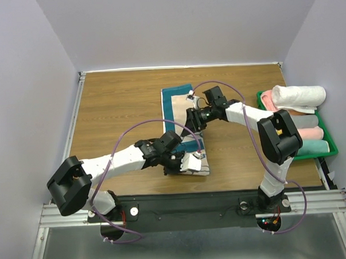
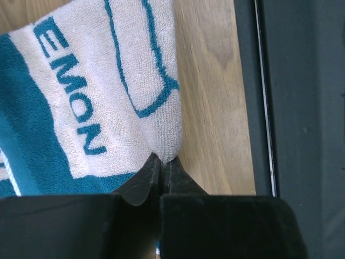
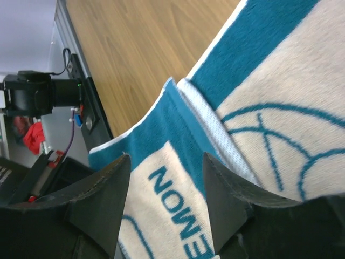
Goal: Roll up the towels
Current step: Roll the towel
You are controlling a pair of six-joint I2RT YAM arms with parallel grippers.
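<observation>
The wooden table [image 1: 120, 109] carries one flat towel [image 1: 176, 100] at its middle, running from the far side toward the near edge, with its near part folded over so the pale side with teal letters faces up. At the right edge sits a green tray [image 1: 330, 147] of rolled towels [image 1: 301, 95], so this flat one looks like the piece in hand, and its roll has hardly begun. The right gripper [image 3: 167, 162] hangs over the middle of the towel with its jaws spread wide and holds nothing; whether its tips touch the cloth I cannot tell. The left gripper [image 2: 160, 164] is closed tight on the towel's near edge, pinching only a thin lip of cloth at the very fingertips. That shallow bite is the main risk: a pull or a turn could let the terry slip out and the fold fall flat. With one side gripped and the other loose, the roll may also run crooked, and if the right arm presses nothing down, the whole towel may slide across the smooth wood instead of rolling.
</observation>
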